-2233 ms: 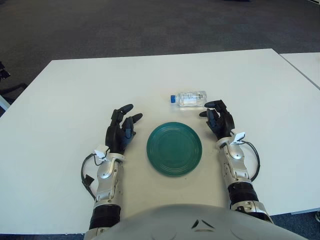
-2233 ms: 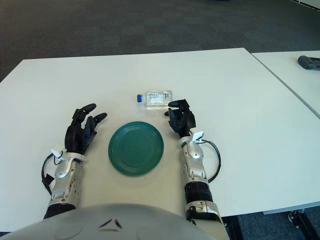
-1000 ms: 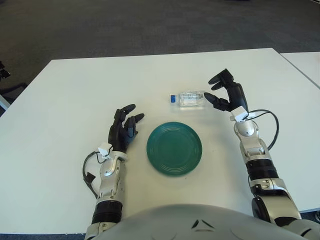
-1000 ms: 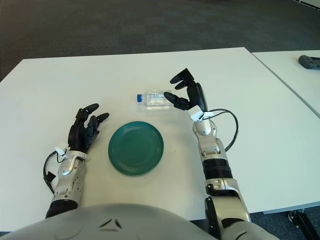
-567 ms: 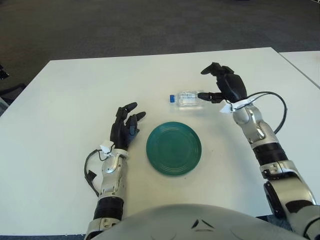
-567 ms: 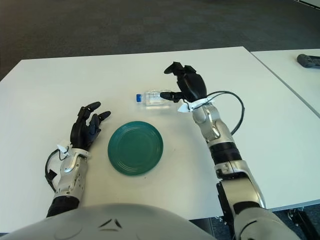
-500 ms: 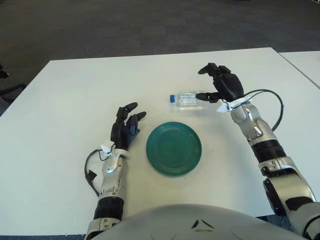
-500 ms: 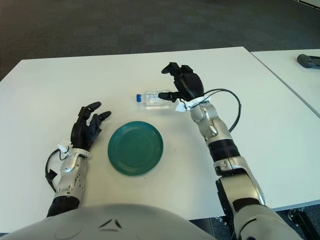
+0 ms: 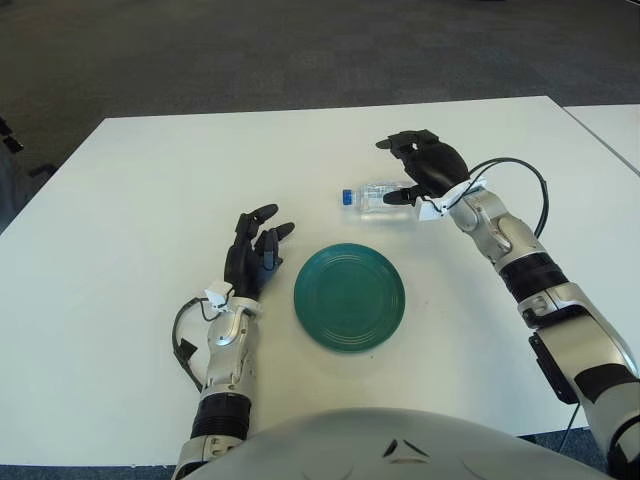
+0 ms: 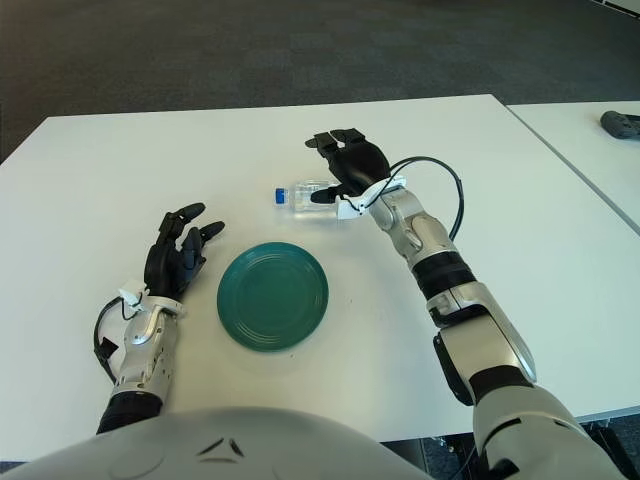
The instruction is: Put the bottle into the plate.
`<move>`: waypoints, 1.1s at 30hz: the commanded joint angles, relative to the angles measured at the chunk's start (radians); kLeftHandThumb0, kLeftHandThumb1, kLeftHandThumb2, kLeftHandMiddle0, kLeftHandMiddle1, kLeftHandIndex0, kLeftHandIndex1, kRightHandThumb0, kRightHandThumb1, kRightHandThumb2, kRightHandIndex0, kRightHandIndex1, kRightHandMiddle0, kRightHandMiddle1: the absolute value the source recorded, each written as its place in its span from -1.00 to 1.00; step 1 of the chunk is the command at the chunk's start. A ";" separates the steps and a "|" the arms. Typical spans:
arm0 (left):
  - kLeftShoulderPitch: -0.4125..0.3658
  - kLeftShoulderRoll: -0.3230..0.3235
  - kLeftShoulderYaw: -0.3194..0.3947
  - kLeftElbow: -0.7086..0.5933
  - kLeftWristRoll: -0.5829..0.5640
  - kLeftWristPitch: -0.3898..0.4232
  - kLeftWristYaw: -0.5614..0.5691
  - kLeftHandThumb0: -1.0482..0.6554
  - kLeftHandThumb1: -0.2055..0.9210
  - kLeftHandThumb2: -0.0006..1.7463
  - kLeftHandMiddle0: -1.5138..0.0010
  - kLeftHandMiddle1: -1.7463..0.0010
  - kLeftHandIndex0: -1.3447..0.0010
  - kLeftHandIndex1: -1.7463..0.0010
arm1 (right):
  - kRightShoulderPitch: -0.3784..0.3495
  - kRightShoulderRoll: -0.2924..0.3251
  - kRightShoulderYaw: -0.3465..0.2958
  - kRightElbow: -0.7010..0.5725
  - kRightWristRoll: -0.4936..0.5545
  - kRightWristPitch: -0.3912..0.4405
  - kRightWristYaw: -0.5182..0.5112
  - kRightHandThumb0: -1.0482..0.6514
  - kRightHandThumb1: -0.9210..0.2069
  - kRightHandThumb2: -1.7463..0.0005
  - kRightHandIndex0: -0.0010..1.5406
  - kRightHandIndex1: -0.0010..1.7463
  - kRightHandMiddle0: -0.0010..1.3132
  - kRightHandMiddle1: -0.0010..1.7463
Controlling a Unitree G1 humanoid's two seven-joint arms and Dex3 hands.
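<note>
Bottle (image 9: 375, 197): a small clear plastic one with a blue cap (image 9: 345, 197), lying on its side on the white table (image 9: 150, 200), on the far side of the green plate (image 9: 349, 298) and clear of the plate's rim. The cap points toward the robot's left. The plate is a round dark-green dish with nothing in it, sitting flat near the middle of the table's near half.

The right hand (image 9: 428, 170) is over the end of the bottle away from the cap, farther from the robot than the plate and toward the plate's right. Its fingers (image 9: 400, 141) arch above the bottle's far side while the thumb (image 9: 396, 198) reaches in over the bottle's near side, so the hand is spread wide over the bottle's base. Whether the thumb tip presses on the bottle cannot be told, and the fingers are not closed on the bottle. A black cable (image 9: 520, 185) loops beside the right forearm.

The left hand (image 9: 252, 258) shows just to the left of the plate, palm facing the plate, fingers loosely spread and holding nothing.
</note>
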 commanded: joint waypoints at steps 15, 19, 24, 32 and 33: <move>-0.012 -0.005 -0.008 0.013 -0.008 -0.045 -0.003 -0.71 1.00 -0.24 0.34 0.06 0.72 -0.32 | -0.114 0.026 0.076 0.159 0.028 -0.026 0.056 -1.00 -1.00 0.07 -1.00 -1.00 -1.00 -1.00; -0.009 -0.006 -0.011 0.012 -0.009 -0.051 -0.004 -0.71 1.00 -0.25 0.34 0.05 0.72 -0.33 | -0.125 0.029 0.086 0.176 0.034 -0.028 0.061 -1.00 -1.00 0.08 -1.00 -1.00 -1.00 -1.00; 0.002 -0.002 -0.011 0.000 -0.016 -0.047 -0.009 -0.72 1.00 -0.24 0.34 0.05 0.73 -0.32 | -0.145 0.040 0.098 0.222 0.045 -0.038 0.076 -1.00 -1.00 0.08 -1.00 -1.00 -1.00 -1.00; 0.009 -0.003 -0.012 -0.011 -0.014 -0.044 -0.002 -0.74 1.00 -0.26 0.36 0.06 0.73 -0.33 | -0.151 0.052 0.116 0.284 0.055 -0.094 0.048 -1.00 -1.00 0.05 -1.00 -1.00 -1.00 -1.00; 0.009 -0.003 -0.013 -0.012 -0.013 -0.042 -0.002 -0.74 1.00 -0.26 0.36 0.06 0.73 -0.33 | -0.151 0.052 0.117 0.289 0.055 -0.098 0.045 -1.00 -1.00 0.05 -1.00 -1.00 -1.00 -1.00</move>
